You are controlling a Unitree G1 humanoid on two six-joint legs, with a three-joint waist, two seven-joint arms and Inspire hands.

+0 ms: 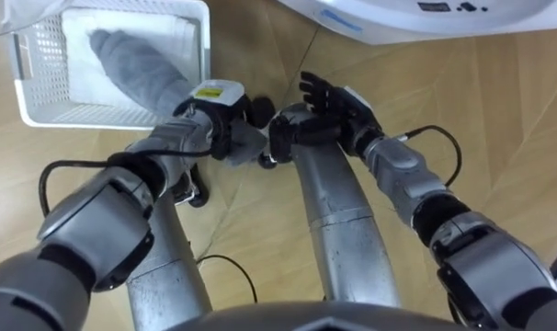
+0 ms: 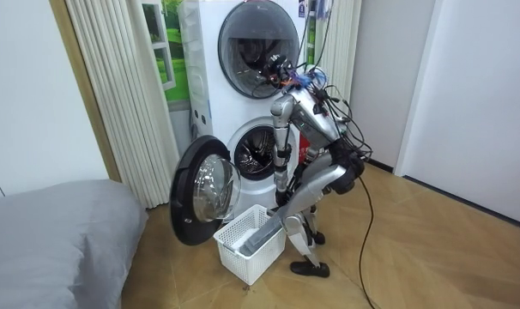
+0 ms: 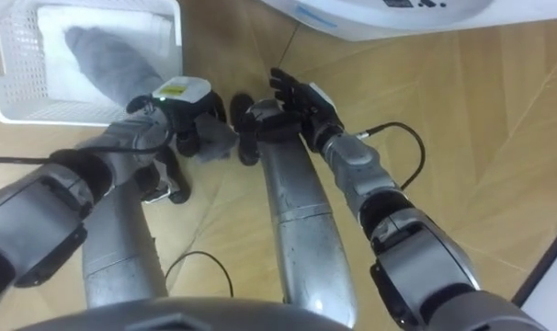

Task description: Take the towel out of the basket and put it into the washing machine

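A grey towel (image 1: 141,66) lies half in the white basket (image 1: 39,87) on top of a white towel (image 1: 177,28). Its near end runs out over the basket's rim into my left hand (image 1: 219,119), whose fingers are curled round it; a fold of grey cloth (image 1: 248,144) sticks out below the hand. My right hand (image 1: 334,103) is open just right of it, above my knee, holding nothing. The white front of the washing machine (image 1: 426,18) is at the top edge. In the room view I stand bent over the basket (image 2: 243,249), before the open drum (image 2: 258,153).
The machine's round door (image 2: 204,190) stands swung open to the room view's left of the basket. A second machine with its door closed (image 2: 253,39) sits stacked above. A grey bed (image 2: 54,240) and pleated curtains (image 2: 114,94) are further left. Wooden floor (image 1: 481,101) lies on my right.
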